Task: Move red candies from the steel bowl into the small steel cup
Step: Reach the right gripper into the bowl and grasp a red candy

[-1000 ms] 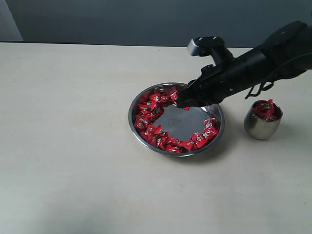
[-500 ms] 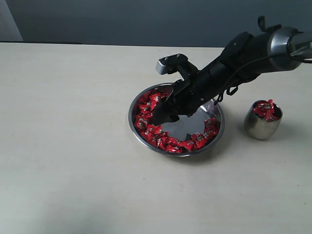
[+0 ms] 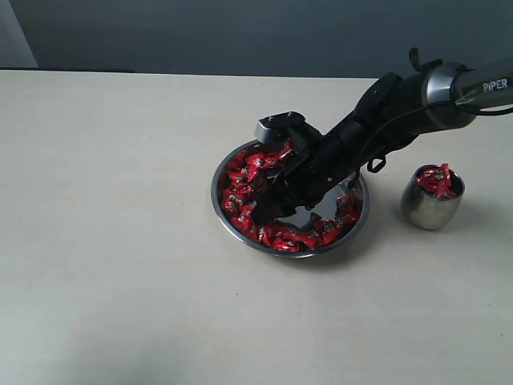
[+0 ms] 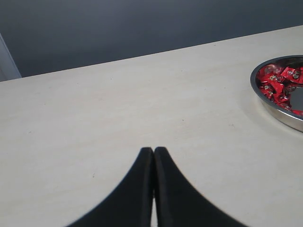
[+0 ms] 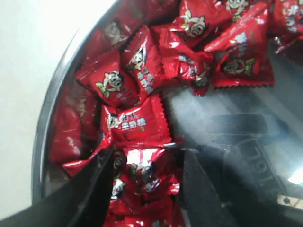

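One red candy (image 5: 142,176) inside spread right gripper (image 5: 147,161), low in steel bowl (image 5: 43,142).
Left gripper (image 4: 153,158) pressed together, well apart from bowl.

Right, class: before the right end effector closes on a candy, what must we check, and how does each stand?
1. Right end effector open: ok.
2. A candy lies between its jaws: ok.
3. It is down inside the bowl: ok.
4. Cup upright, apart from the bowl: ok.
5. Room left in cup: cannot tell; candies heap above its rim.
6. Left end effector shut, away from the bowl: ok.
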Controlling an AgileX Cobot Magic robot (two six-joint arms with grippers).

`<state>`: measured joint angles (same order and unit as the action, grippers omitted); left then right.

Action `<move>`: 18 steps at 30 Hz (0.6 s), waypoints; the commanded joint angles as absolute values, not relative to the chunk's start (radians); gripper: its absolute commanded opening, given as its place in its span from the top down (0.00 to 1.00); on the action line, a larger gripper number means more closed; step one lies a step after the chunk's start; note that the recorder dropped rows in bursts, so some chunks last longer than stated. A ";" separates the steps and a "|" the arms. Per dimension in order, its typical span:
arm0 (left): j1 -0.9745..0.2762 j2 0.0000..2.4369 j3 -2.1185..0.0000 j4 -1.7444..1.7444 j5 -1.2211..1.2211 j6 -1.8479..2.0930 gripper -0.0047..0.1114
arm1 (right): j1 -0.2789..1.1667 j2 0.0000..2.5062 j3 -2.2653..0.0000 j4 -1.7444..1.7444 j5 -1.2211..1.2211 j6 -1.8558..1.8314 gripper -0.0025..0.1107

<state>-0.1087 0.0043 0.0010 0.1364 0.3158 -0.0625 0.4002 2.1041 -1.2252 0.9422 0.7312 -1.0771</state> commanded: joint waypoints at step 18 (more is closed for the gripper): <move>-0.112 0.000 0.000 0.135 0.310 -0.068 0.96 | 0.409 2.104 -1.232 0.944 0.707 -1.079 0.87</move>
